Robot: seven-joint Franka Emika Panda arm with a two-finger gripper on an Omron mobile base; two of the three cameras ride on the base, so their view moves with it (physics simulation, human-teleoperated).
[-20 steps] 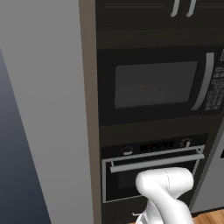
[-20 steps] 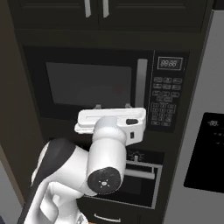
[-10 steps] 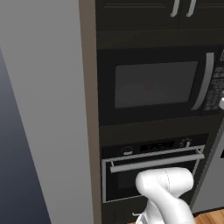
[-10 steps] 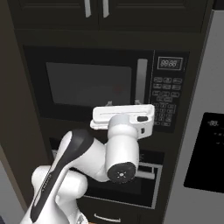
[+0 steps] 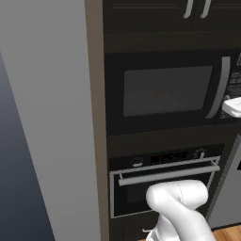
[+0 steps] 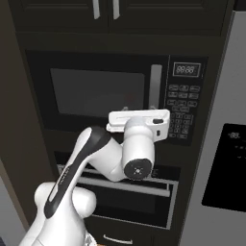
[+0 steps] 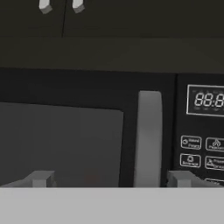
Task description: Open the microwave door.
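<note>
The microwave is a black built-in box at chest height. Its door has a large grey window and a curved grey vertical handle at its right edge, and it is closed. In the hand view the handle stands just ahead, between my two fingertips and nearer the right one. My gripper is open with nothing in it, a short way in front of the door. My white hand hovers level with the door's lower right corner, beside the keypad.
A black oven with a horizontal silver bar handle sits below the microwave. Dark cabinet doors hang above. A grey fridge with a black dispenser panel stands to the right, and a grey wall panel stands to the left.
My hand has swung to the right and forward, from in front of the window's lower edge to the handle. The door has not moved.
</note>
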